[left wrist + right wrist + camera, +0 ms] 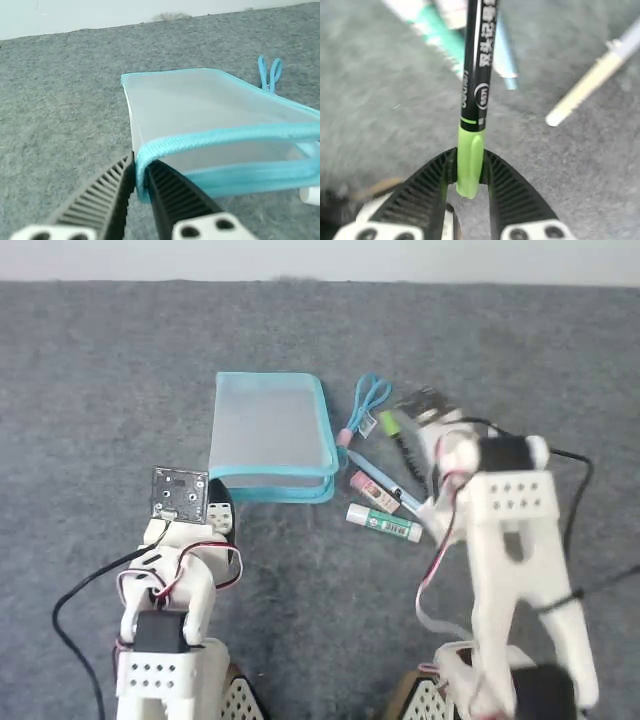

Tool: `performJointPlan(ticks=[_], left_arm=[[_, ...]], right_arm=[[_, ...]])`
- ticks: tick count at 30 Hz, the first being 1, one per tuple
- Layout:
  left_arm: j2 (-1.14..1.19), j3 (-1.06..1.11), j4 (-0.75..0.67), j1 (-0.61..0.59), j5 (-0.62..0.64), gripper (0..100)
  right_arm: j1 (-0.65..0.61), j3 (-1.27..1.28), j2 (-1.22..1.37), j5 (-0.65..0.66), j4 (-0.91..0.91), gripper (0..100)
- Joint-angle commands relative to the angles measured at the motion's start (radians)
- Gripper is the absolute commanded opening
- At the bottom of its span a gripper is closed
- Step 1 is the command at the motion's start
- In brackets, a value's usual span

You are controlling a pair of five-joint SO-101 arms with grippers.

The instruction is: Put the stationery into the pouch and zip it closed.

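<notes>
Gripping, L: left gripper [141, 166] has its jaws clamped on the teal zip edge at the pouch [200, 107] corner nearest the arms. Mouth looks only slightly parted.
R grip: right gripper [469, 159] has its jaws tight on the green cap of the marker [477, 75], black barrel pointing away. It's off the table [100, 390].
Task things: pouch lies flat mid-table; the other stationery is heaped just beside it, on the robot's right.
Risk 1: marker is held by the cap only, so the cap could pull off or the barrel swing, prob. missing the slot.
Risk 2: mouth is narrow. Unless L lifts the edge higher, the tip likely jams on the zip tape or shoves the pouch away.
Risk 3: L pinch is on a thin edge near the fingertips and could slip w/ any tug.
Around: blue cord loop by the pouch's right side, glue stick [385, 523] nearest the arms, blue pen [405, 500] and pink-capped stick [370, 488] close together btwn them.
In the way: glue stick and pens sit btwn marker and pouch mouth; a cable [432, 570] hangs near that patch.
</notes>
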Motion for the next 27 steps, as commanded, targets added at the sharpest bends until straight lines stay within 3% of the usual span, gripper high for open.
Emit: performJointPlan(ticks=[1, 4, 12, 24, 27], left_arm=[[-0.017, -0.012, -0.038, 0.006, 0.017, 1], [-0.017, -0.012, -0.038, 0.006, 0.017, 1], [-0.017, -0.012, -0.038, 0.006, 0.017, 1], [-0.017, -0.012, -0.038, 0.006, 0.017, 1], [-0.017, -0.012, -0.038, 0.006, 0.017, 1]], right_arm=[[-0.16, -0.051, -0.134, 0.028, 0.097, 0.7], [-0.24, -0.049, -0.154, 0.028, 0.117, 0.7], [-0.302, -0.015, -0.048, 0.078, 0.114, 0.7], [-0.3, -0.02, 0.114, 0.037, 0.03, 0.7], [-0.3, -0.054, 0.137, -0.031, 0.004, 0.7]])
